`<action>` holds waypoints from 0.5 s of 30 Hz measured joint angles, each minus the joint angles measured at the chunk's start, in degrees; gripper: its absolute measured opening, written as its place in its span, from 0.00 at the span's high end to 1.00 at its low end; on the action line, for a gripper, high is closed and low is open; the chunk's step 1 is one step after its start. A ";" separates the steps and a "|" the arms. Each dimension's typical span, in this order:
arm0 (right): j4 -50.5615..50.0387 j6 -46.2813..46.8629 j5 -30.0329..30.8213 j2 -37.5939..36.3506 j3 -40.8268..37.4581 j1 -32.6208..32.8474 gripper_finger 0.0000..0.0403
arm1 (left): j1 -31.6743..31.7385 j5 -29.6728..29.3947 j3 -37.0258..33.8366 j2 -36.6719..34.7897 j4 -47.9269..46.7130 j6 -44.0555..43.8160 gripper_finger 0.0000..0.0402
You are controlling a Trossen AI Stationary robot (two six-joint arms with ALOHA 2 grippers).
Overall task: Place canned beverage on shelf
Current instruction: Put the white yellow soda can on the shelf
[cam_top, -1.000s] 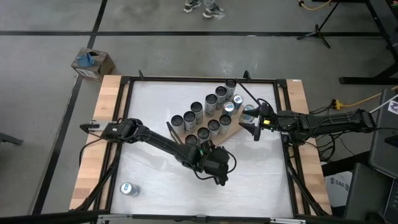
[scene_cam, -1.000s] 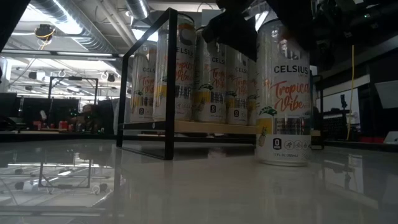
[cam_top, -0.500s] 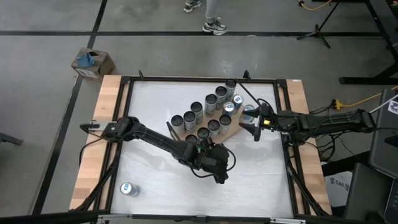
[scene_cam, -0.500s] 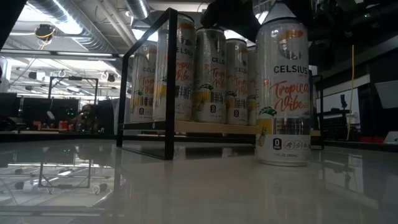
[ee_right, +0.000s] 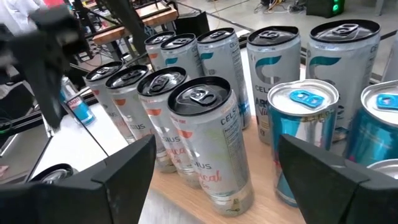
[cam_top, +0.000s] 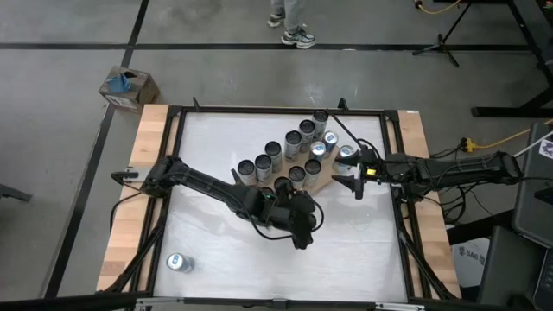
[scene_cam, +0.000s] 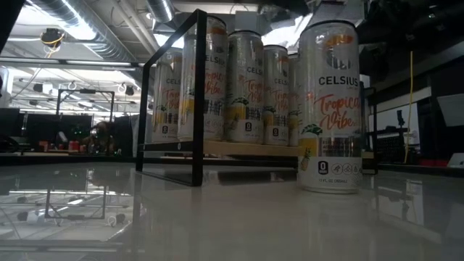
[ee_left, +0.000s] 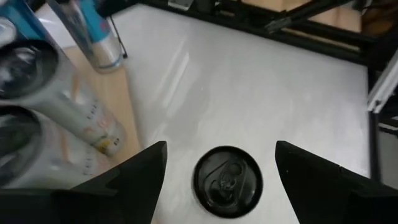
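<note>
Since the earlier frame, the left gripper has been drawn up and back from the can it stood over; its jaws are spread wide, with nothing between them. That can is left upright on the white table, just beside the near edge of the shelf, not yet on it. About a dozen cans are already ranked on the shelf. One more can is seen standing well apart near the left front corner, so at least two seem to remain. The right gripper hovers at the shelf's right end, jaws apart and empty. Glossy tabletop reflections, ceiling ducts and a person's legs beyond are visible.
</note>
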 joint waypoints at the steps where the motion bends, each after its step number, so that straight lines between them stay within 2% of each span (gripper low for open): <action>1: -0.12 0.00 -0.01 0.02 0.00 0.00 0.20 | 0.05 0.48 0.00 -0.79 -0.44 0.35 0.28; 4: -0.22 0.00 -0.01 0.02 0.00 0.00 0.20 | 0.10 2.41 0.00 -3.38 -2.18 0.21 0.28; 6: -0.21 0.00 -0.04 0.02 0.00 0.00 0.20 | 0.07 5.73 0.00 -5.35 -5.47 -1.89 0.28; 11: -0.23 0.00 -0.04 0.02 0.00 0.00 0.20 | -0.75 15.54 0.00 -10.26 -18.70 -14.19 0.28; 15: -0.23 0.00 -0.04 0.00 0.00 0.00 0.20 | -2.98 16.35 0.02 -12.52 -28.99 -21.69 0.28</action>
